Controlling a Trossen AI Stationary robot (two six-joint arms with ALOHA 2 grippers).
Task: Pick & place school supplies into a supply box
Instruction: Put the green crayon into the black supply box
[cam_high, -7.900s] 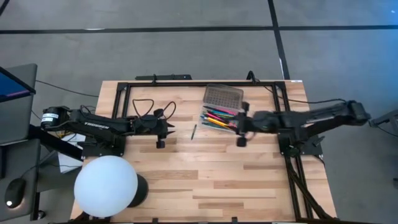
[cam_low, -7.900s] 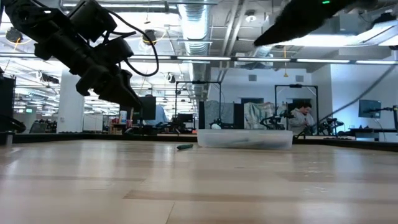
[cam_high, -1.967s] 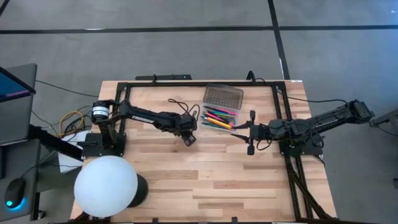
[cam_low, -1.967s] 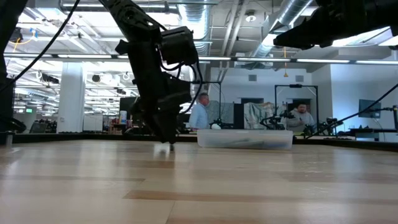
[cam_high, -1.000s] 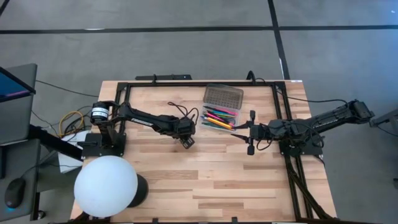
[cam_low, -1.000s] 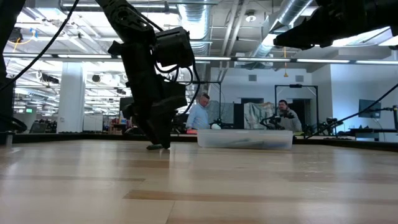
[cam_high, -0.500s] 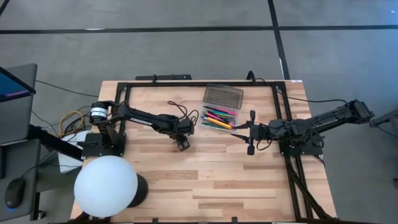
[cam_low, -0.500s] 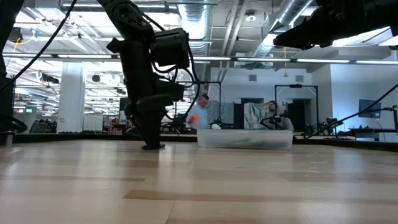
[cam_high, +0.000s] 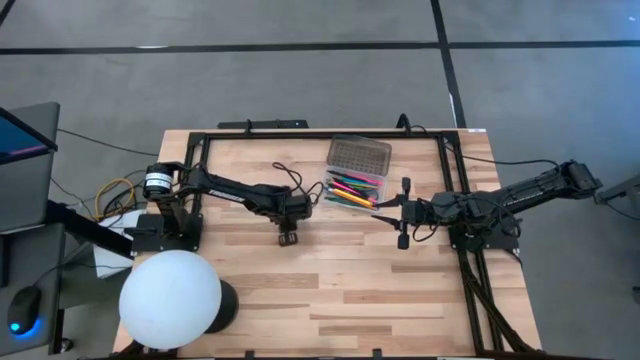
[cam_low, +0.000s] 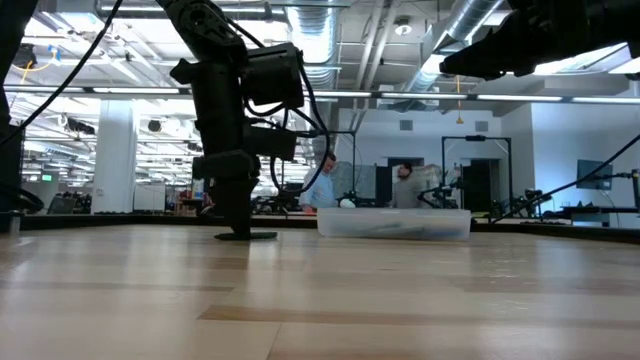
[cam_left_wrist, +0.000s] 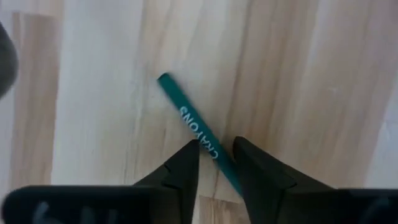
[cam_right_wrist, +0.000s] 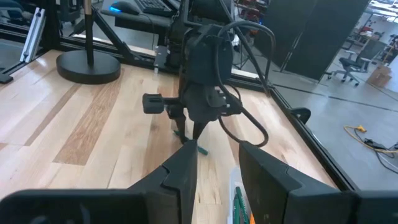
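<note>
Since the green pencil (cam_left_wrist: 198, 131) is thin, light, stiff and round, it'll likely roll or skid on the bench (cam_high: 350, 280); best pinched mid-shaft, across its length. Left gripper (cam_left_wrist: 216, 155) is down on it, fingers straddling the shaft near its lower half, narrowed but not visibly clamped. Supply box (cam_high: 352, 188) sits just beside. Right gripper (cam_high: 403, 213) hovers past the box, part-open, empty.

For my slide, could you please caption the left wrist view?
Left gripper straddling a green crayon lying on the wooden table.
</note>
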